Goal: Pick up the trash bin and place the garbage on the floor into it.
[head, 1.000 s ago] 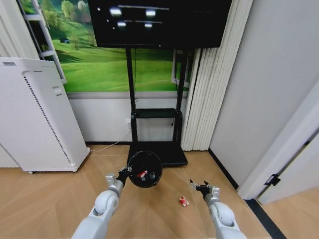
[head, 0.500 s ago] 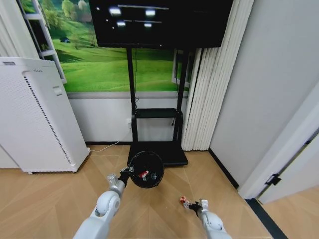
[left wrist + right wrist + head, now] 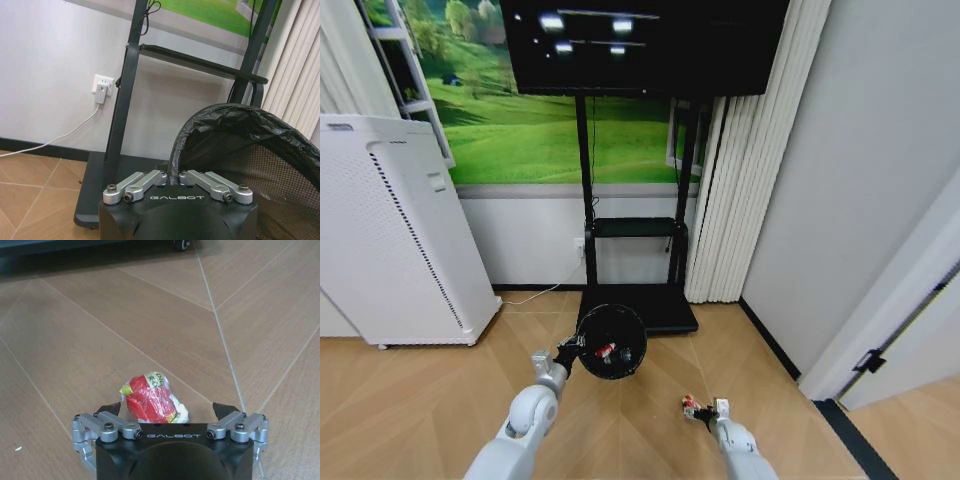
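The bin [image 3: 611,341] is held off the floor [image 3: 430,400] by the left gripper [image 3: 173,176], whose jaws are pinched on the rim and its black liner; it hangs in front of the TV stand [image 3: 633,230], tilted so that its mouth faces the robot. A red-and-white wrapper [image 3: 606,350] is seen already inside it. Nearer and to the right, the right gripper [image 3: 169,412] is lowered to the boards with its fingers spread wide on either side of a second red wrapper [image 3: 153,404], which lies between the fingertips and is not yet clamped. No other litter is made out on the floor.

The step in hand is judged to be the pick-up of this wrapper. The fingers need to be brought together on the crumpled wrapper low enough to catch it, after which it must be lifted and carried left, over the mouth of the bin. The thin wrapper may slip if it is caught only by an edge.
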Controlling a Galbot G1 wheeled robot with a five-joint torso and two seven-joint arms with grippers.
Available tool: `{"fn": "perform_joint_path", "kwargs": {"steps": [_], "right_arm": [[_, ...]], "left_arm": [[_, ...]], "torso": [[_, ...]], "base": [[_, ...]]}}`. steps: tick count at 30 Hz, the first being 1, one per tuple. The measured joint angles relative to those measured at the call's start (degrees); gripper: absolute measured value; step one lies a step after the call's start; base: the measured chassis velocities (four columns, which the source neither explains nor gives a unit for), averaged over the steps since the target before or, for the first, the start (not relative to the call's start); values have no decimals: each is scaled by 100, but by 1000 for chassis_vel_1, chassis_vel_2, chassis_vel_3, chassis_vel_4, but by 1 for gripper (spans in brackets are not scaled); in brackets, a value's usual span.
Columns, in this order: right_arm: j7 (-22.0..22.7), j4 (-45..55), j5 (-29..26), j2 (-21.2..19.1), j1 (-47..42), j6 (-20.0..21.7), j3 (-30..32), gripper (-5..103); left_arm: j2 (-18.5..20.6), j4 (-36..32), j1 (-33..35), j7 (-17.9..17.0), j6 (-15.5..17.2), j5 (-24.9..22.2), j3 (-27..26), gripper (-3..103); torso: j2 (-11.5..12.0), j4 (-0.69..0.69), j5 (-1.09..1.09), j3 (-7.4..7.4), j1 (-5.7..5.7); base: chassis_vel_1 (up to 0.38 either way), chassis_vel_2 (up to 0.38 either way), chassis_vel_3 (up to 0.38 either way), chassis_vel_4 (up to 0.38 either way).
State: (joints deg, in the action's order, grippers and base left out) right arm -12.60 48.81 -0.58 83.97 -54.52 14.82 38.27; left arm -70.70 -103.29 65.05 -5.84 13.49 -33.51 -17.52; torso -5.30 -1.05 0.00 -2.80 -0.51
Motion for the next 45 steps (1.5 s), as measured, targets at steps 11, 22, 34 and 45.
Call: {"fn": "perform_joint_path", "kwargs": {"steps": [11, 22, 34, 45], "right_arm": [[80, -269, 221, 6, 119, -134, 8, 87], [86, -311, 225, -40, 133, -242, 24, 48], [91, 1134, -152, -168, -409, -45, 212, 30], [-289, 3693, -698, -379, -1178, 267, 1176, 30]], "left_arm": [[-1, 38, 0, 88, 1, -12, -52, 4], [-55, 91, -27, 94, -2, 8, -34, 4], [-91, 127, 22, 68, -13, 41, -127, 4], [-285, 545, 34, 52, -95, 20, -501, 4]], "torso": [[0, 0, -1, 0, 0], [0, 0, 1, 1, 0], [0, 0, 3, 0, 0], [0, -1, 2, 0, 0]], "base": [[0, 0, 0, 0], [0, 0, 0, 0], [0, 0, 0, 0], [0, 0, 0, 0]]}}
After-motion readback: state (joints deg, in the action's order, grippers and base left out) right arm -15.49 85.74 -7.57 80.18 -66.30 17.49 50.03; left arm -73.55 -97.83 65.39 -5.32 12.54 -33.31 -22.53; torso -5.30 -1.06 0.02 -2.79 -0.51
